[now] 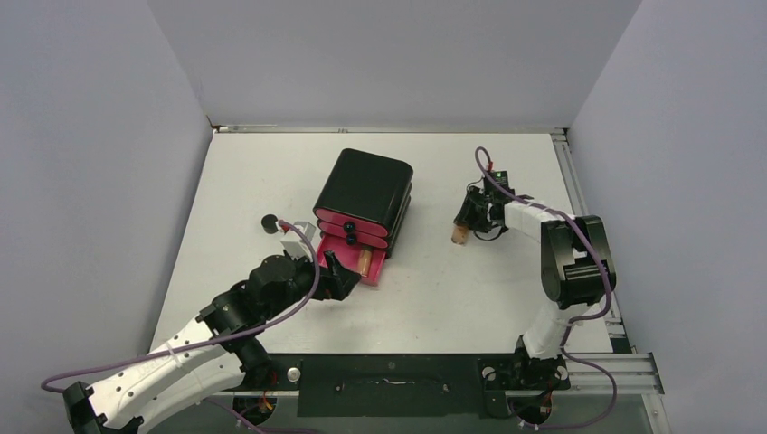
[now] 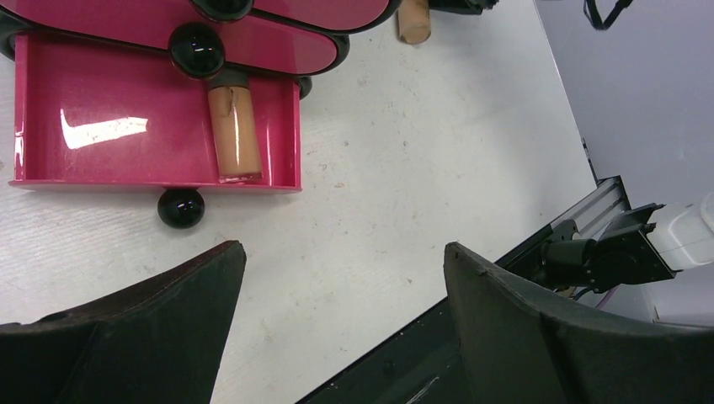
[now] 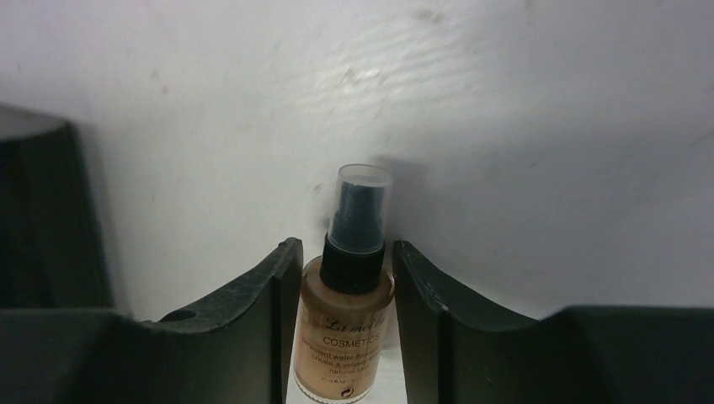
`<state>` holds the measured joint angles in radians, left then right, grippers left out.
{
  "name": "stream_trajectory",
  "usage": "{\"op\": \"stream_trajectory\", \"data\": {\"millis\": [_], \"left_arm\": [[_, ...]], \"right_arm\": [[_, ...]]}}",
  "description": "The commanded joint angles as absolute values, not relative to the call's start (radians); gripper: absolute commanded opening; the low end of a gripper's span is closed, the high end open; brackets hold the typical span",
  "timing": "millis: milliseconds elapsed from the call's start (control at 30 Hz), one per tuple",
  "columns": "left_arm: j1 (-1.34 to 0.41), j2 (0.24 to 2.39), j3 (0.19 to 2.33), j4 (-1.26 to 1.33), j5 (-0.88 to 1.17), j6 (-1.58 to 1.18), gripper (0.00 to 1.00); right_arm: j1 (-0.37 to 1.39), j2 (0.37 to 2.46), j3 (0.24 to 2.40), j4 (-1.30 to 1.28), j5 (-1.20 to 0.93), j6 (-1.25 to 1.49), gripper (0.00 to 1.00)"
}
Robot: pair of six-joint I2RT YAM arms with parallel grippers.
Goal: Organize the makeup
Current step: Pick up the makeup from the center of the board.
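Observation:
A tan foundation bottle (image 3: 345,328) with a black pump and clear cap lies on the white table between the fingers of my right gripper (image 3: 347,246), which press on both its sides. The top view shows this bottle (image 1: 459,235) at the right gripper (image 1: 464,224), to the right of the cabinet. A second tan tube (image 2: 235,130) lies in the open pink drawer (image 2: 126,126). My left gripper (image 2: 345,252) hovers open in front of that drawer, with nothing between its fingers. A small black round jar (image 1: 269,222) sits left of the cabinet.
The black cabinet (image 1: 364,190) with pink drawers stands mid-table, its lowest drawer (image 1: 344,262) pulled out toward my left gripper (image 1: 348,276). A black drawer knob (image 2: 181,208) sticks out in front. The table's near edge and metal rail (image 1: 624,362) run along the bottom.

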<state>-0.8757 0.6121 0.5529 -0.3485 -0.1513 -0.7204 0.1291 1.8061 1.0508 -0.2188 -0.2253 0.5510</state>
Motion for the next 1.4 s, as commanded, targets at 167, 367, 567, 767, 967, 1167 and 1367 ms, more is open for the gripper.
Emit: {"op": "stream_trajectory", "data": {"millis": [167, 367, 567, 767, 967, 1167, 1367], "left_arm": [[-0.872, 0.567, 0.561, -0.329, -0.148, -0.733, 0.86], [-0.871, 0.556, 0.575, -0.403, -0.132, -0.743, 0.86], [-0.870, 0.552, 0.560, -0.398, -0.121, -0.756, 0.86], [-0.870, 0.616, 0.561, -0.327, -0.076, -0.759, 0.86], [-0.871, 0.719, 0.557, -0.207, 0.033, -0.764, 0.85], [-0.874, 0.770, 0.535, -0.086, 0.088, -0.792, 0.85], [-0.883, 0.813, 0.544, -0.039, 0.123, -0.795, 0.85]], "right_arm": [[0.307, 1.570, 0.781, -0.226, -0.233, 0.603, 0.30], [0.342, 1.356, 0.648, -0.270, -0.197, 0.624, 0.31], [0.344, 1.239, 0.558, -0.260, -0.210, 0.698, 0.30], [0.351, 1.207, 0.536, -0.241, -0.231, 0.739, 0.30], [0.351, 1.205, 0.533, -0.199, -0.304, 0.783, 0.30], [0.353, 1.160, 0.512, -0.151, -0.328, 0.849, 0.31], [0.384, 1.136, 0.510, -0.101, -0.367, 0.921, 0.30]]}}
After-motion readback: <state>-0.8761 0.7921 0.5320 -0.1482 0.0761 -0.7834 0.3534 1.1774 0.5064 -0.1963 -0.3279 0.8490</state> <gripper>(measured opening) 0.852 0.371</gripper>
